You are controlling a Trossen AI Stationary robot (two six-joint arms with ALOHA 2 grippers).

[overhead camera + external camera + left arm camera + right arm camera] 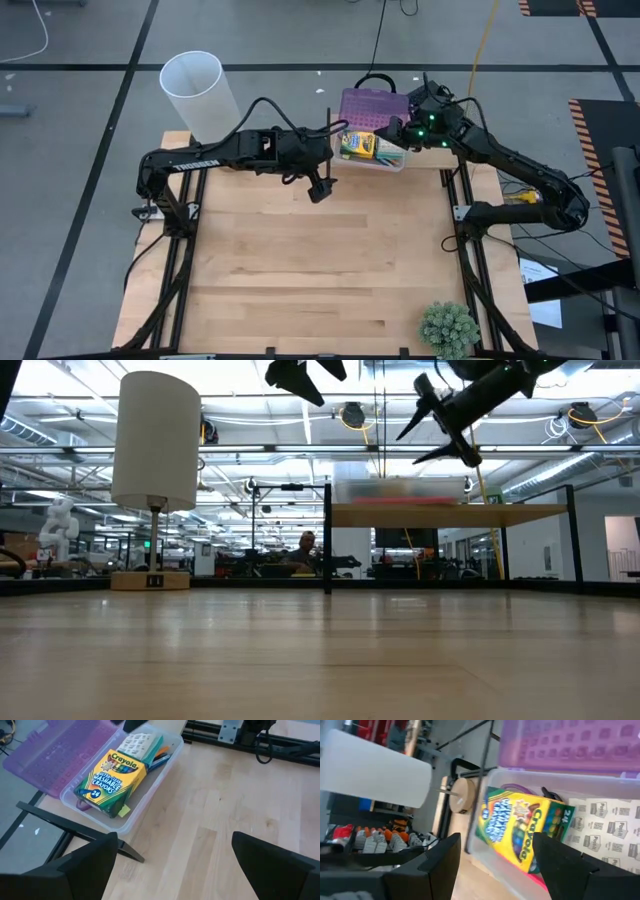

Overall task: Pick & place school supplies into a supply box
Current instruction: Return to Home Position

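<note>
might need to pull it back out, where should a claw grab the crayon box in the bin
Probably across its two long narrow edges near the middle, coming from above. The crayon box lies flat, printed face up, inside the supply box, whose lid is swung open, so only the top is free. Its walls block any sideways approach.

We find an open-plan robotics lab: exposed ceiling trusses (300, 435) with strip lights, cables on grey flooring (80, 200), hazard tape (590, 130), a seated person (306, 546) among distant workstations.
</note>
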